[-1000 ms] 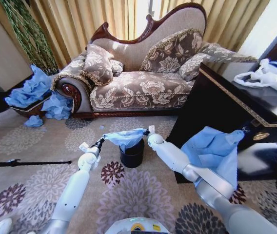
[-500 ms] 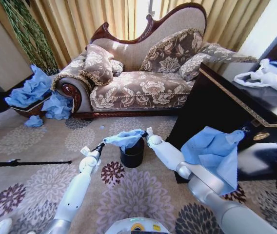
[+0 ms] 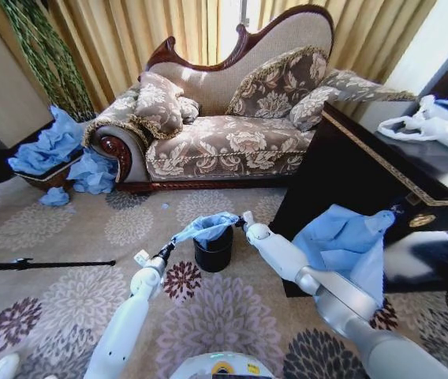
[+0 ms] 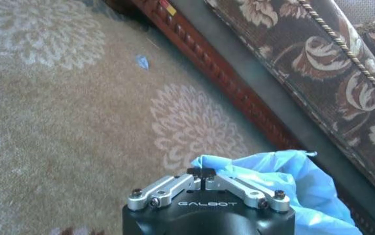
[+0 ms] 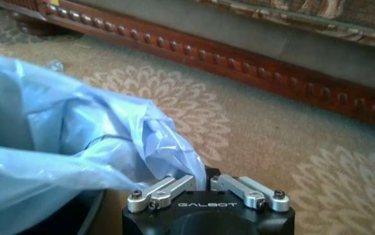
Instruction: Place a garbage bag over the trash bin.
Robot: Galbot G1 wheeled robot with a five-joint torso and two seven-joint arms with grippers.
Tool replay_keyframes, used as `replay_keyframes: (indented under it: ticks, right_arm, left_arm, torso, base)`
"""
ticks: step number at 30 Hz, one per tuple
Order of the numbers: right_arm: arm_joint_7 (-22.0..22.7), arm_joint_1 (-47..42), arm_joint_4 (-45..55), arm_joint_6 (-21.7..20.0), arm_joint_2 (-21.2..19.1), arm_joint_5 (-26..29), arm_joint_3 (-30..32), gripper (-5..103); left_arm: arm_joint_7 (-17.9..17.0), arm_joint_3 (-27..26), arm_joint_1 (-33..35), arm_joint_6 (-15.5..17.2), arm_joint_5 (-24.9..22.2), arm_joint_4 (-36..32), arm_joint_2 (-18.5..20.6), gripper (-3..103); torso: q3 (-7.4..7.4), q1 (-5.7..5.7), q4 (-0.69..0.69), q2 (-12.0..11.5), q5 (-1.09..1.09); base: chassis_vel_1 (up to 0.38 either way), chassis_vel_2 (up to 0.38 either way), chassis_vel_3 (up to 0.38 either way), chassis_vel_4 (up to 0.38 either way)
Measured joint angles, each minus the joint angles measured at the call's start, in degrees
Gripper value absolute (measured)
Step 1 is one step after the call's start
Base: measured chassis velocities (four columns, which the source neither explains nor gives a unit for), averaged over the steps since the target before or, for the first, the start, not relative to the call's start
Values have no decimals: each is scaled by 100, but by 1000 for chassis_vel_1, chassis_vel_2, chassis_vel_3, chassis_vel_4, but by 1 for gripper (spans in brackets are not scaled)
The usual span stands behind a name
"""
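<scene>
Thin light-blue plastic, one garbage bag, is stretched between your two claws right over the one trash bin, the small black cylinder on the floral carpet in front of the sofa. Your left claw is clenched on the bag's edge on the bin's left; the left wrist view shows its fingers pinched together with film bunched at the tips. Your right claw is likewise clamped on the opposite edge at the bin's right rim, film gathered at its closed fingers in the right wrist view.

Expect the bag to handle as almost weightless, limp and slippery, prone to tear or slide out if you pull the edges apart too hard. Hold it at the mouth's hem, on opposite sides, as now.

Count: one bag, one bin, two claws gripping.
</scene>
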Motion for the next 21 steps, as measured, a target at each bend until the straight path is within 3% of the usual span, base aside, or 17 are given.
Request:
replay_keyframes:
  ticks: [9, 21]
  right_arm:
    - [64, -191, 528, -36, -391, 182, -253, 0]
    - [613, -695, 1387, -156, -763, 648, -253, 0]
  left_arm:
    - [5, 67, 110, 5, 50, -206, -12, 0]
    - [145, 148, 371, -5, 459, -298, -87, 0]
  torso:
    - [0, 0, -1, 0, 0]
    - [0, 0, -1, 0, 0]
  base:
    - [0, 0, 0, 0]
    - [0, 0, 0, 0]
